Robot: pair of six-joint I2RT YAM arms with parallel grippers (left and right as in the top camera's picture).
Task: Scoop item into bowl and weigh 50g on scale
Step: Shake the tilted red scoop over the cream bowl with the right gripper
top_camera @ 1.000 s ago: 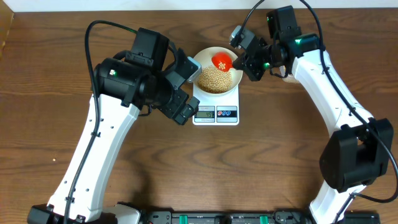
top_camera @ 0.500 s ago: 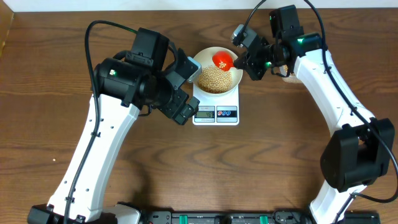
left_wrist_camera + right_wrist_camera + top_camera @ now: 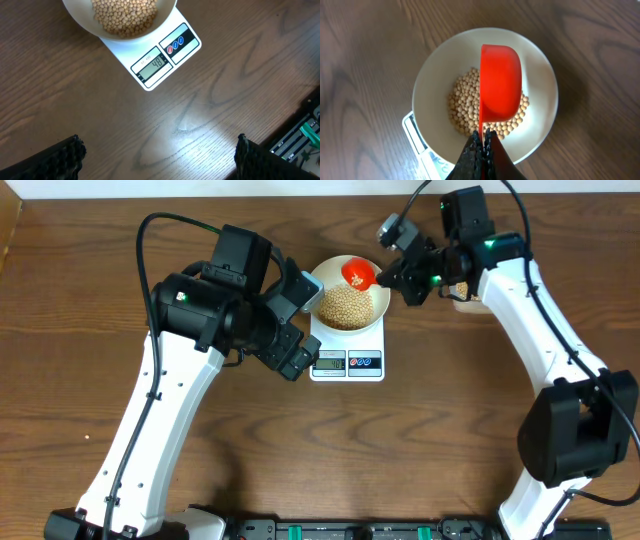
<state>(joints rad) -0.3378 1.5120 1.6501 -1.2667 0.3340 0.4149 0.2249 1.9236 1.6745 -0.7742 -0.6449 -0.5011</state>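
Left gripper (image 3: 157, 160) wide; right gripper (image 3: 481, 151) pinched.

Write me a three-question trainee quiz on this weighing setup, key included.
1. True or false: the scale display reads 48.
2. What is clamped in the jaws of the right gripper above the bowl? A) a red scoop B) a metal spoon C) nothing
3. Fill in: the bowl of soybeans sits on the ____.
Key: 1 true; 2 A; 3 scale.
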